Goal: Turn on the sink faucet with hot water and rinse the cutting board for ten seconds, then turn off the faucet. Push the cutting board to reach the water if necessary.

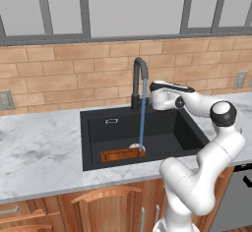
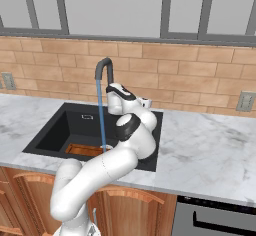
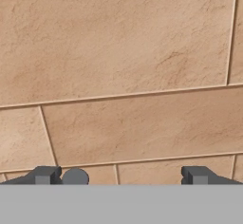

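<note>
In the left base view, the water [image 1: 142,113] falls as a thin blue line from the spout of the sink faucet [image 1: 138,81], at centre frame, onto the right end of the cutting board [image 1: 122,154], which lies flat along the near wall of the sink [image 1: 98,137], just below centre. The stream only catches the board's edge by the white drain [image 1: 137,148], so the rinse may wet little of the wood; my judgement is that a nudge to the right would help. The gripper [image 1: 149,100] sits just right of the faucet's base, with the forearm reaching in from the right and the elbow folded high at lower right. A careless sweep here could knock the lever the wrong way or jam the hand against the tap.

In the right base view, the arm rises from the lower left, its bulk hiding only a little of the board [image 2: 85,150]; the gripper [image 2: 109,99] hangs beside the stream [image 2: 101,115] near the tap [image 2: 103,75], left of centre. Shutting the water off early, before the ten seconds run, is the other risk.

In the hand view, tan brick wall [image 3: 123,76] faces the camera. The two fingertips [image 3: 45,175] stand well apart at the bottom corners, so the jaws are spread and hold nothing; a small dark round end [image 3: 75,176] shows just beside the left tip, possibly the lever, though I cannot tell.
</note>
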### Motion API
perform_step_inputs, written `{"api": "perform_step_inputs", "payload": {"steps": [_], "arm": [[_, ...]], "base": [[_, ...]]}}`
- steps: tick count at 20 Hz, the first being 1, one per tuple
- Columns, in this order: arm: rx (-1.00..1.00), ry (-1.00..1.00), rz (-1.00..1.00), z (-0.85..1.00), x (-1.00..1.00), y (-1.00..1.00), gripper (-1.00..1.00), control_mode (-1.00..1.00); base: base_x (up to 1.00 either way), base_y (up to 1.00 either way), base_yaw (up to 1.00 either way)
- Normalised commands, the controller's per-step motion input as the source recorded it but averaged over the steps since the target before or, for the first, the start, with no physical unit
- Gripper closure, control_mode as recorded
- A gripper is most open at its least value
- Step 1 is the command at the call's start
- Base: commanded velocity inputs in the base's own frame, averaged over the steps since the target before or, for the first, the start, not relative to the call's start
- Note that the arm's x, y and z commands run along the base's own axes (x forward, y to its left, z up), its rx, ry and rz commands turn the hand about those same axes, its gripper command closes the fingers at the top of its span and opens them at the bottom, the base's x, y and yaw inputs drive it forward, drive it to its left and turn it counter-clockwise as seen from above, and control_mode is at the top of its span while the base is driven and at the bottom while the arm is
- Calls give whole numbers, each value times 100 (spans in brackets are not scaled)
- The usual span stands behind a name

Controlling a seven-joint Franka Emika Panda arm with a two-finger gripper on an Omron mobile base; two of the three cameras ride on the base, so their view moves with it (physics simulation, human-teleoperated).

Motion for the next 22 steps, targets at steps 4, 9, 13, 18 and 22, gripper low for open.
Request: {"api": "perform_step_inputs", "payload": {"steps": [4,9,13,18,22], "arm": [[0,0,0,0,0,0,-100,-100],[0,0,0,0,0,0,-100,-100],[0,0,0,0,0,0,-100,-100],[0,0,0,0,0,0,-100,-100],[0,0,0,0,0,0,-100,-100]], "base": [[0,0,0],[0,0,0],[0,0,0],[0,0,0],[0,0,0]]}}
